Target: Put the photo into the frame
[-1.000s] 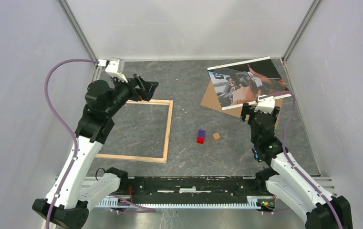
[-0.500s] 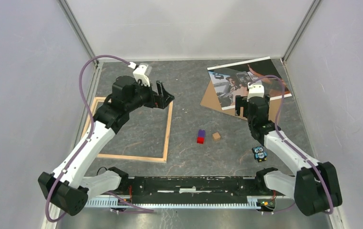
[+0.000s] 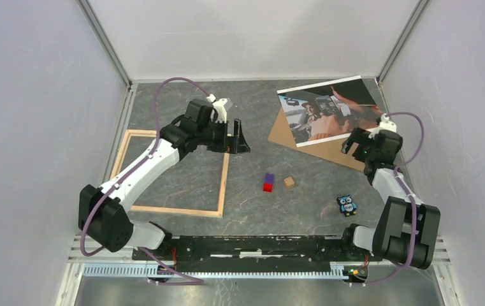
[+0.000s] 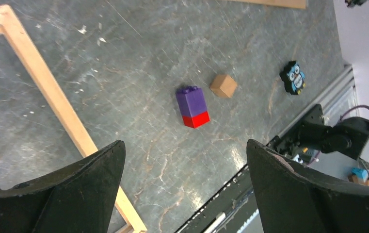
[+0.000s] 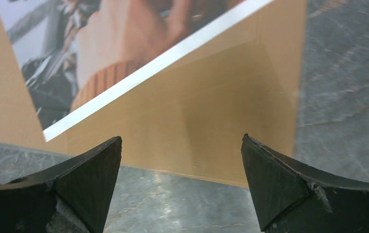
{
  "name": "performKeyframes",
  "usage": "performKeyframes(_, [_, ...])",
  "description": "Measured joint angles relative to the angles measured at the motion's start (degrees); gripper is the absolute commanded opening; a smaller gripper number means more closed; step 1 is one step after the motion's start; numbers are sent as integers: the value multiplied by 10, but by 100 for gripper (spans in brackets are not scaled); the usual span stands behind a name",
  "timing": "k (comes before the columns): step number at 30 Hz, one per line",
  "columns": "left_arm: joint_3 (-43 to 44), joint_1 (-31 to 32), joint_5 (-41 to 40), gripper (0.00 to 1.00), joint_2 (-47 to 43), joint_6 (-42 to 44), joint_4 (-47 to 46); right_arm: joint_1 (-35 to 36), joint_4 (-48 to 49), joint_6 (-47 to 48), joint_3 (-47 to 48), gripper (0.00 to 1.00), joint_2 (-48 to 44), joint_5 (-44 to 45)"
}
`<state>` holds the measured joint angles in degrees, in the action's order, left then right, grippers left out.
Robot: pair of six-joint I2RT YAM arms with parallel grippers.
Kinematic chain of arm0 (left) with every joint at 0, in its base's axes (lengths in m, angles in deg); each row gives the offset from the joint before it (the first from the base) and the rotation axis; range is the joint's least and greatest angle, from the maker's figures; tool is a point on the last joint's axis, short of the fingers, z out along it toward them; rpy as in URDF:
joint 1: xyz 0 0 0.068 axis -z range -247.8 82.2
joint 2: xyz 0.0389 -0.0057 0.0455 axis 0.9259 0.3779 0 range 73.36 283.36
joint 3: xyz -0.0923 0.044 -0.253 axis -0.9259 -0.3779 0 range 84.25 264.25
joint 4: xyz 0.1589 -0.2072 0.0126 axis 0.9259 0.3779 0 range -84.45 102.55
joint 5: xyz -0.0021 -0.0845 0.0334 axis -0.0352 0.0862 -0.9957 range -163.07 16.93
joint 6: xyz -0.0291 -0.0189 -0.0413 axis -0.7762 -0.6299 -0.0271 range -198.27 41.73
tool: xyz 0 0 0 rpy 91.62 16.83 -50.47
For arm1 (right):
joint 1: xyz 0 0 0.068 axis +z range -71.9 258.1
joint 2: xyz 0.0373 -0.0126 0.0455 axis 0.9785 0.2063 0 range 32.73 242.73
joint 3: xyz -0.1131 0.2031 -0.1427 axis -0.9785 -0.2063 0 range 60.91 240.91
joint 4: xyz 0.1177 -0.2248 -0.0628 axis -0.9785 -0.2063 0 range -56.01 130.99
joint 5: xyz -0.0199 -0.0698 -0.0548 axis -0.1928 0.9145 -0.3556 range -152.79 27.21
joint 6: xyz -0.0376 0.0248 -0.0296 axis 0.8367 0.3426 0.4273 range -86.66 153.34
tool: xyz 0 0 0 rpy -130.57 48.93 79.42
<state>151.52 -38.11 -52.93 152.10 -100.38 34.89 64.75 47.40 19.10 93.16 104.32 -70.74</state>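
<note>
**A:** From above, how far along is it?
**B:** Nothing is done. The photo (image 3: 329,109) lies far right on a brown backing board (image 3: 282,134), well apart from the frame (image 3: 224,172), which holds nothing. The left gripper (image 3: 237,136) and right gripper (image 3: 356,141) are both spread wide and carry nothing.
**A:** Left wrist?
**B:** A purple-red block (image 4: 192,107) and a wooden cube (image 4: 223,85) sit on the tabletop (image 4: 138,43) between frame and photo, and an owl toy in front of the photo. They're likely snags.
**A:** Right wrist?
**B:** The photo's white border and the board lie just ahead.
</note>
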Motion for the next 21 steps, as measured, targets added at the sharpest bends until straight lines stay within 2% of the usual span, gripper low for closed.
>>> performKeyframes(6, [0,18,23,100,7,-10,4,-116,11,-25,-5,98,13,-54])
performKeyframes(11, [0,30,29,100,40,-11,-8,-196,61,-62,-33,98,43,-109])
performKeyframes(16, [-2,61,5,100,79,-22,-35,-227,120,-90,-52,98,113,-172])
performKeyframes(21, [-13,84,-7,100,127,-99,-108,-243,182,-96,-53,98,148,-212])
